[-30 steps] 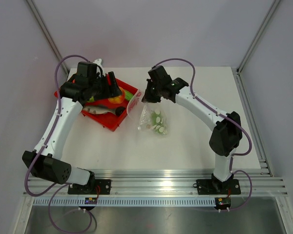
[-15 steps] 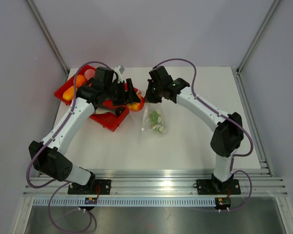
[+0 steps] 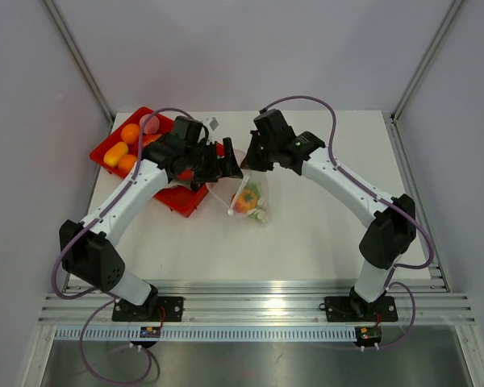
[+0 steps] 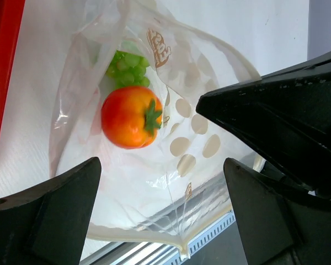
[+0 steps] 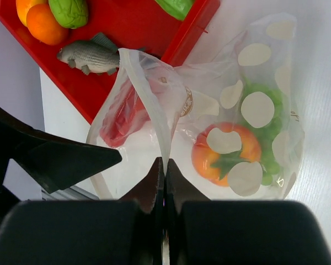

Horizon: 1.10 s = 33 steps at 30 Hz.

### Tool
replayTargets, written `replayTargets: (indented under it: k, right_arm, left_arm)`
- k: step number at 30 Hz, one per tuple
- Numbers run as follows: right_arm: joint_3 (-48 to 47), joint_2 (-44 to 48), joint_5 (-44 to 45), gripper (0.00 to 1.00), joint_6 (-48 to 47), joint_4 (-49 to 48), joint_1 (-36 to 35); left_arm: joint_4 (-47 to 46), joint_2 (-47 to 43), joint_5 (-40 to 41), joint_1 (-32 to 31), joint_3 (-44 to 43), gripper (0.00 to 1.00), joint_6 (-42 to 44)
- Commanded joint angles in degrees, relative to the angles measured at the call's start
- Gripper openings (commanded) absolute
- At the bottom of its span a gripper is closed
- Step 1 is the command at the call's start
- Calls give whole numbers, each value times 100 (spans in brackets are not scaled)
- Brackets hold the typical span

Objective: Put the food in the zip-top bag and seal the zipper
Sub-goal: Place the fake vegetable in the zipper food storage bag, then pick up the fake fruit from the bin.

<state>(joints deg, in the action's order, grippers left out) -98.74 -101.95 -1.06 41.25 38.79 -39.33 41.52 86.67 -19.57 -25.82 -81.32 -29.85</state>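
The clear zip-top bag (image 3: 248,192) lies right of the tray, its mouth held up and open. My right gripper (image 3: 254,159) is shut on the mouth rim (image 5: 164,165), pinching the whitish zipper (image 5: 146,91). An orange-red toy tomato (image 4: 131,116) with a green stem lies inside the bag (image 4: 204,61) beside green grapes (image 4: 128,66); the tomato (image 5: 223,154) shows through the plastic. My left gripper (image 3: 226,164) hangs open over the mouth (image 4: 161,165), nothing between its fingers. The zipper (image 4: 129,237) runs below them.
The red tray (image 3: 184,206) sits at the back left with oranges (image 3: 129,134) and a pink piece (image 3: 151,123). On the tray (image 5: 138,27) lie a grey fish (image 5: 94,55), a green piece (image 5: 70,11) and an orange (image 5: 44,25).
My left arm swung right from the tray to the bag mouth carrying the tomato, then opened. The tomato now lies inside the bag. My right gripper kept its hold.
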Motion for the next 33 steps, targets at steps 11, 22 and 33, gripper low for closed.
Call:
replayTargets:
  k: [11, 22, 33]
  right_arm:
    - [241, 500, 387, 0, -21, -82, -48]
    - [426, 659, 431, 0, -21, -90, -48]
    - [487, 677, 335, 0, 14, -134, -48]
  left_arm:
    - [199, -915, -434, 463, -650, 70, 550]
    - [261, 103, 1217, 1483, -244, 81, 182]
    - [419, 1597, 2203, 1545, -710, 89, -951]
